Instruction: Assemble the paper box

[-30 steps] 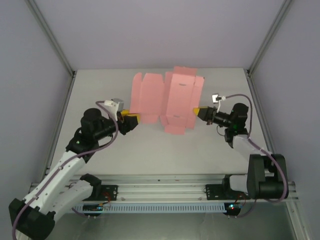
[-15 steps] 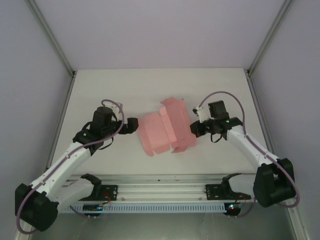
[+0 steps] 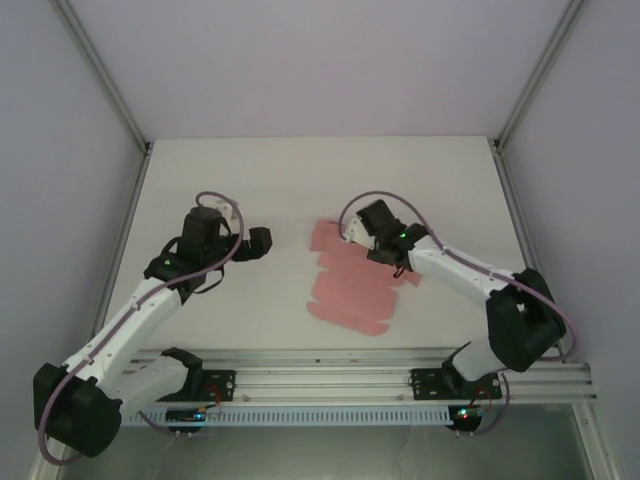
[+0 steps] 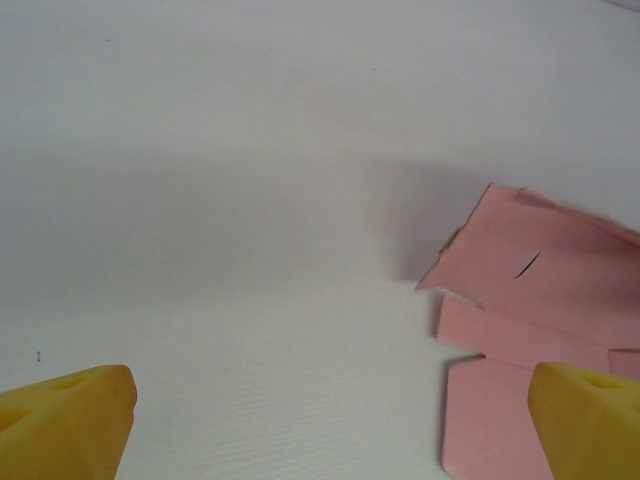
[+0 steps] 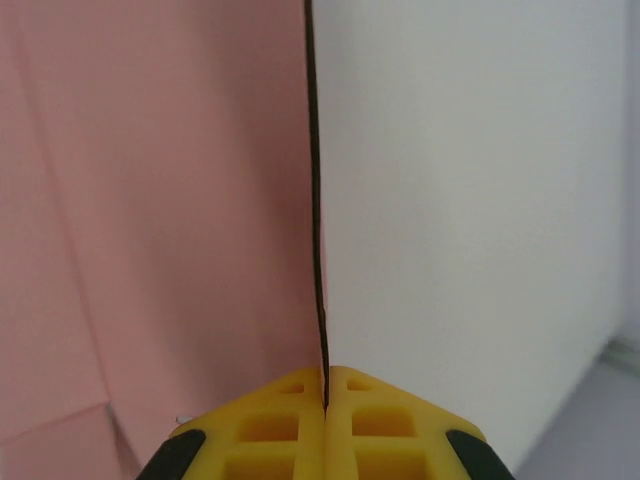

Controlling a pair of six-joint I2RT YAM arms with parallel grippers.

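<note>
Between the shut yellow fingers (image 5: 270, 425) of the right gripper (image 5: 325, 385), a thin edge of the paper box (image 3: 348, 295) is pinched, and the pink card spreads away to that gripper's left. The box is a die-cut sheet with its flaps unfolded, lying only partly on the white desk (image 3: 250, 180). The left gripper (image 4: 325, 425) stands wide open, its fingertips far apart and holding nothing. The sheet lies ahead of it and to its right, apart from both fingers.

You see the paper box (image 3: 350, 292) spread open, partly raised off the table (image 3: 240, 320). Right gripper (image 3: 385, 255) sits at its far edge. Left gripper (image 3: 263, 242) stands well apart.
</note>
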